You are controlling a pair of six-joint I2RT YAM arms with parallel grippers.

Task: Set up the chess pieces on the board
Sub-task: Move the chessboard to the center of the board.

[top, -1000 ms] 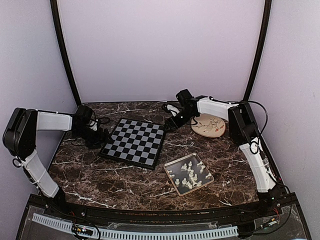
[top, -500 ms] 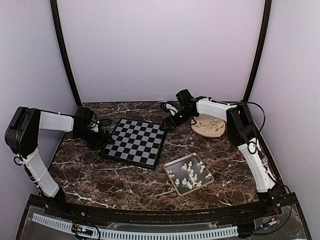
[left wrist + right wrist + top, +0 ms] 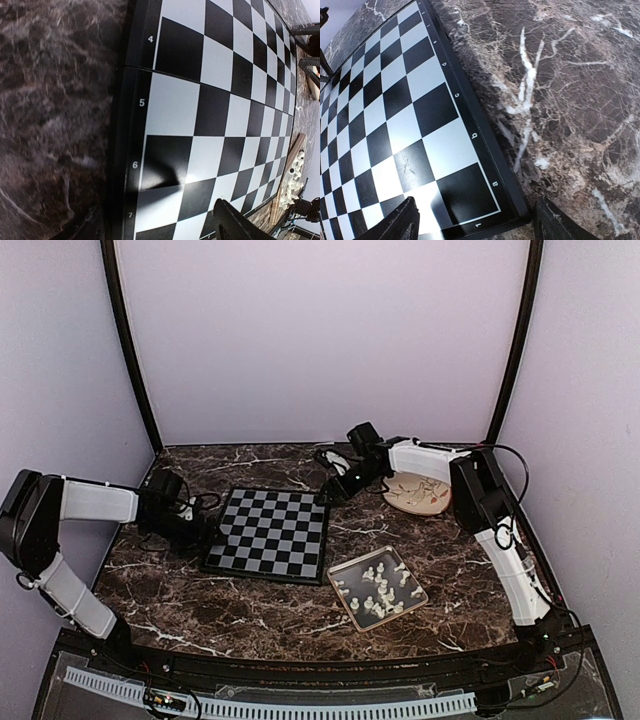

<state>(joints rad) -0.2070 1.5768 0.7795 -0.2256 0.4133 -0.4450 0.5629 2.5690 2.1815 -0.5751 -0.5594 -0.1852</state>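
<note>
My left gripper sits low at the left edge of the board, its jaws spread wide and holding nothing. Its wrist camera shows the black border with the numbers 4 to 7 running between the jaws, one jaw out over the dark marble bench and the other over the squares. My right gripper is down at the board's far right corner, just as wide open and just as empty. From that wrist I see the corner marked 1 and a lying between the jaws, one jaw above the checkered squares and the other above bare marble. Both grippers are close to the board, but I cannot tell whether either one touches it. The board lies flat near the middle of the bench, between my two arms. The pieces, small and cream-white, lie jumbled in a square tray that stands just beside the board's near right corner, on my right side. The left wrist camera catches a few of them at its far right edge too. A round beige plate with a faint pattern sits on the bench near my right gripper, farther to the right.
</note>
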